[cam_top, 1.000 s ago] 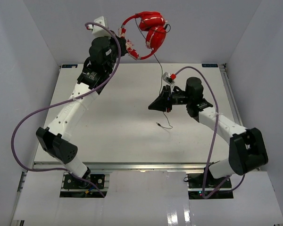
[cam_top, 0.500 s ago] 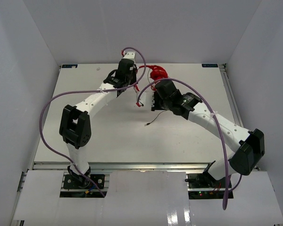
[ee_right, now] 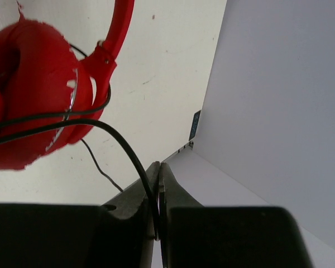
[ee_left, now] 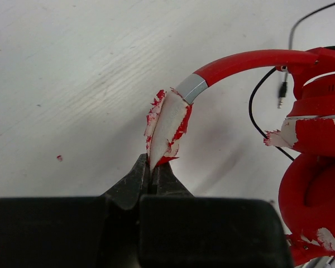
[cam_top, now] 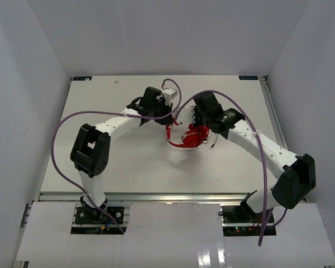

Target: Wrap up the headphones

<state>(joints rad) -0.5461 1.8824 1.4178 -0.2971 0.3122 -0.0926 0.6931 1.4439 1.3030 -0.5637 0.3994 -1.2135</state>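
The red headphones [cam_top: 191, 136] hang above the middle of the white table [cam_top: 111, 156], earcups together on the right. My left gripper [cam_top: 168, 127] is shut on the peeling white-and-red padded end of the headband [ee_left: 166, 125], just past its grey slider; the earcups [ee_left: 318, 184] lie to the right in the left wrist view. My right gripper [cam_top: 201, 126] is shut on the thin black cable [ee_right: 120, 142], which runs from the jaws up across an earcup [ee_right: 33, 95]. The cable's loose end with the plug [ee_left: 281, 95] dangles in the air beside the earcups.
Thick purple robot cables [cam_top: 61, 128] loop over both arms and over the headphones area. White walls close the table on the left, back and right [ee_right: 279, 111]. The arm bases stand at the near edge.
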